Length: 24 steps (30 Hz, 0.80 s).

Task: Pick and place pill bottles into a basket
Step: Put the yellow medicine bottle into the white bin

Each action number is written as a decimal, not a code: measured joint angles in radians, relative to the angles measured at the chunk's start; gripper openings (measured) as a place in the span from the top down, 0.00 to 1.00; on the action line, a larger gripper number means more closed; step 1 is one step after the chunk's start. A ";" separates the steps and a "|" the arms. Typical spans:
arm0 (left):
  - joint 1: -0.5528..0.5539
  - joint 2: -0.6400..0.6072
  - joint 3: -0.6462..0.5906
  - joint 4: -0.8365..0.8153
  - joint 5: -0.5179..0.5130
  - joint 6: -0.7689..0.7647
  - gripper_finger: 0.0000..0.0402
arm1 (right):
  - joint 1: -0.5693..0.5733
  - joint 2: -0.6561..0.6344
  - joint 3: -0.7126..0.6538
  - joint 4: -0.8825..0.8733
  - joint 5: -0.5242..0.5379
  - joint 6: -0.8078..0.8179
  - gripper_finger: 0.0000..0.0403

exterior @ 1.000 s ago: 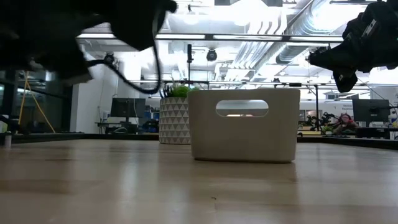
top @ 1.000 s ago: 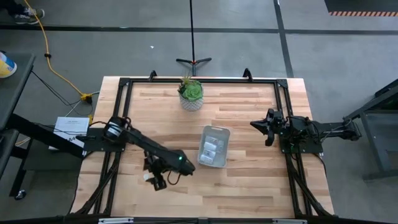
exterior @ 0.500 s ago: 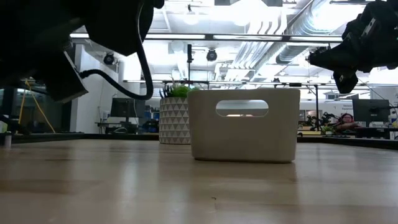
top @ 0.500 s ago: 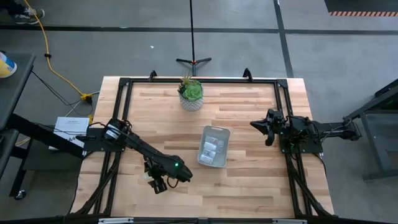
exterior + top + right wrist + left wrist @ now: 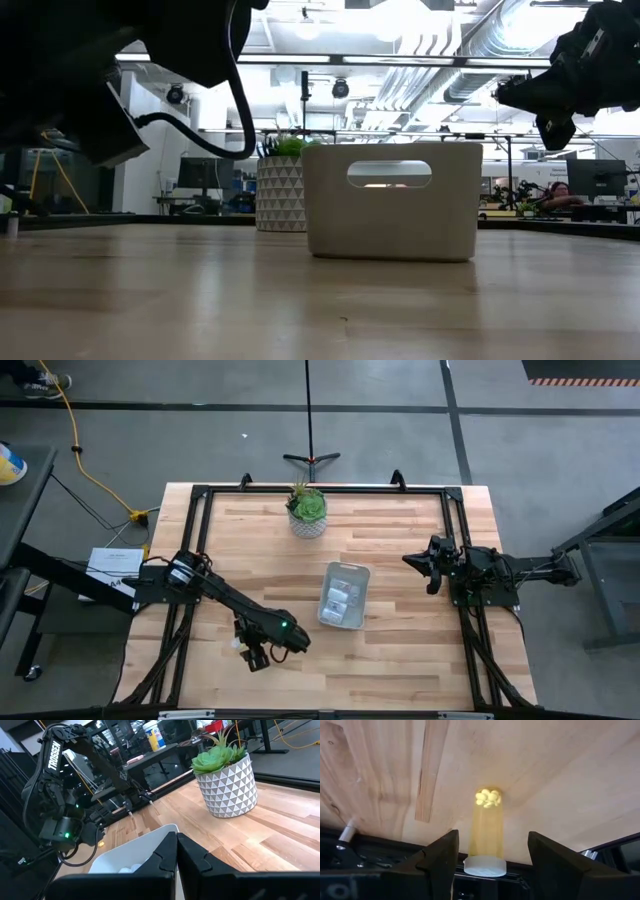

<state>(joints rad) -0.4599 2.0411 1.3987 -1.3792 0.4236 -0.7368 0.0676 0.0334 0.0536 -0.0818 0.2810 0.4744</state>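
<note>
Wooden planks are forming the bench (image 5: pixel 400 650), with the basket (image 5: pixel 344 596) sitting near its middle and several bottles (image 5: pixel 340 598) lying inside it. Reaching from the left edge toward the near edge, the left arm is bending down over the boards, its gripper (image 5: pixel 490 851) spread wide around one bottle (image 5: pixel 486 832) without pressing it. By the right edge, the right gripper (image 5: pixel 176 851) is hovering clenched, pointing left across the table.
</note>
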 joint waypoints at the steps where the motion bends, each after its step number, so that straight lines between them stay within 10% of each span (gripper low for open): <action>1: 0.000 0.000 0.000 0.000 0.000 0.003 0.33 | 0.000 0.000 0.000 0.000 0.000 0.000 1.00; 24: 0.001 0.001 -0.098 0.070 0.033 0.026 0.33 | 0.000 0.000 0.000 0.000 -0.015 -0.002 1.00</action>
<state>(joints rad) -0.4587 2.0418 1.3011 -1.3090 0.4571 -0.7112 0.0675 0.0334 0.0536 -0.0822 0.2661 0.4721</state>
